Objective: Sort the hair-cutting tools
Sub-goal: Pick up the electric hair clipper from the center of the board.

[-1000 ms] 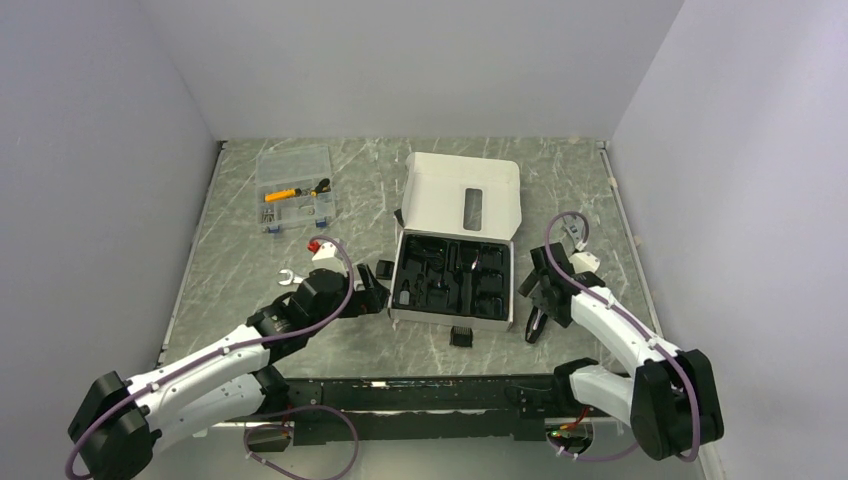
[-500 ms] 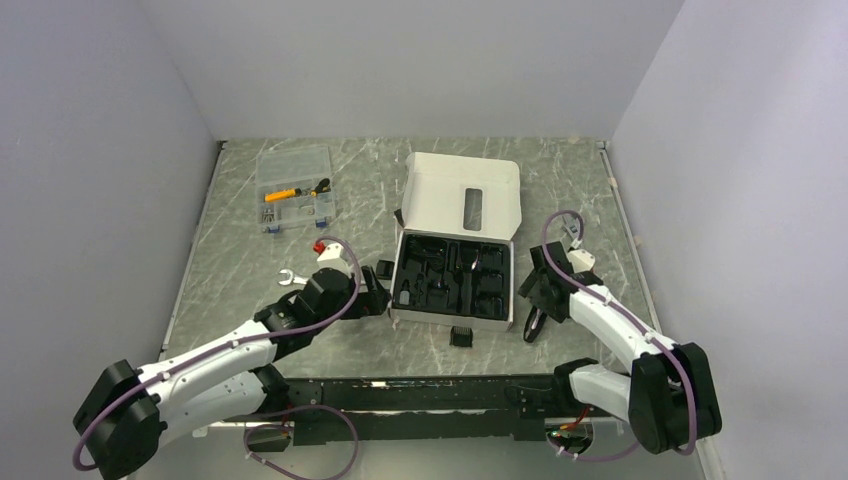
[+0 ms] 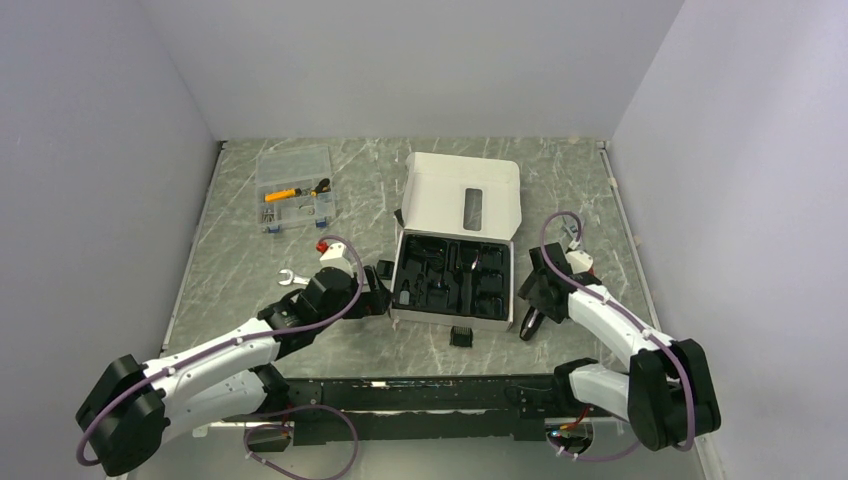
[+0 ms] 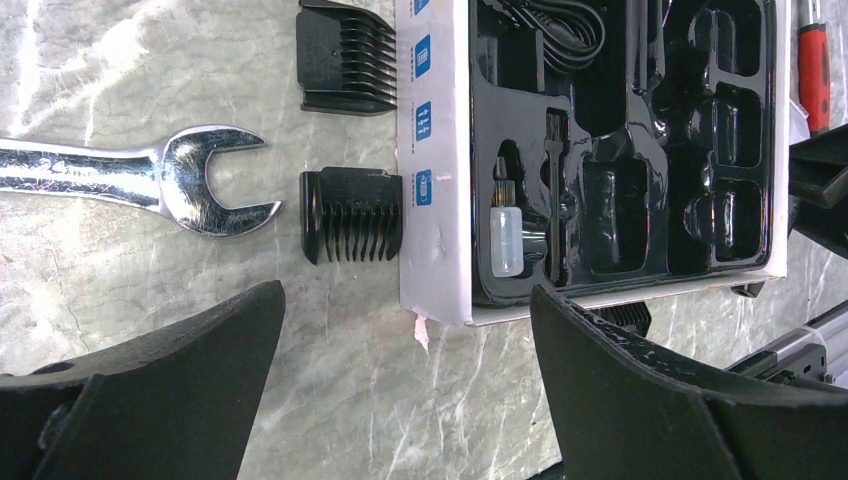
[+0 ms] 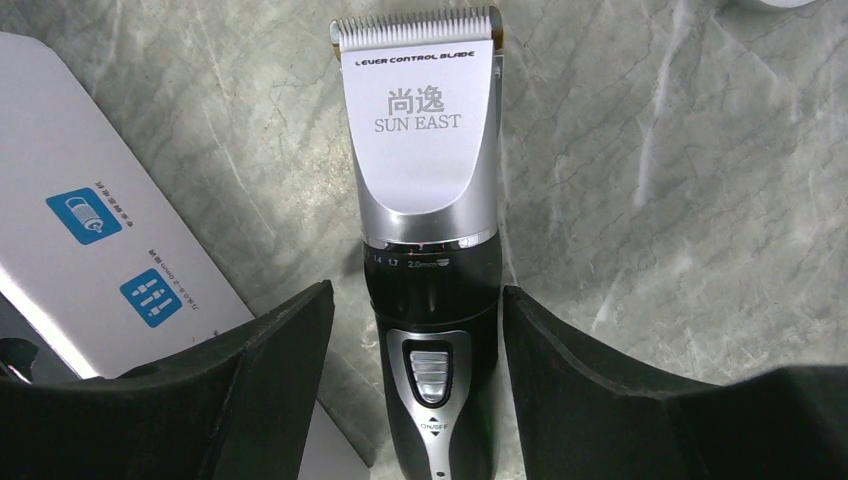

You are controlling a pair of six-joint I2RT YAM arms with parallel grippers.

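The black-and-silver hair clipper (image 5: 430, 230) lies on the table right of the white case (image 3: 403, 258); it also shows in the top view (image 3: 527, 325). My right gripper (image 5: 415, 300) is closing, one finger on each side of the clipper's body with small gaps. My left gripper (image 4: 405, 300) is open and empty, low over the table by the case's left near corner. Two black comb attachments (image 4: 350, 215) (image 4: 345, 55) lie against the case's left wall. Another comb (image 3: 461, 336) lies in front of the case.
A silver open-end wrench (image 4: 150, 180) lies left of the combs. A red-handled tool (image 4: 813, 65) shows beyond the case's right side. The case's lid (image 3: 465, 195) stands open at the back. A clear parts organizer (image 3: 293, 187) sits at the far left.
My left arm has edged right, toward the case. My right gripper has shifted slightly left and lower around the clipper. My left gripper stays open; the right one is closing.
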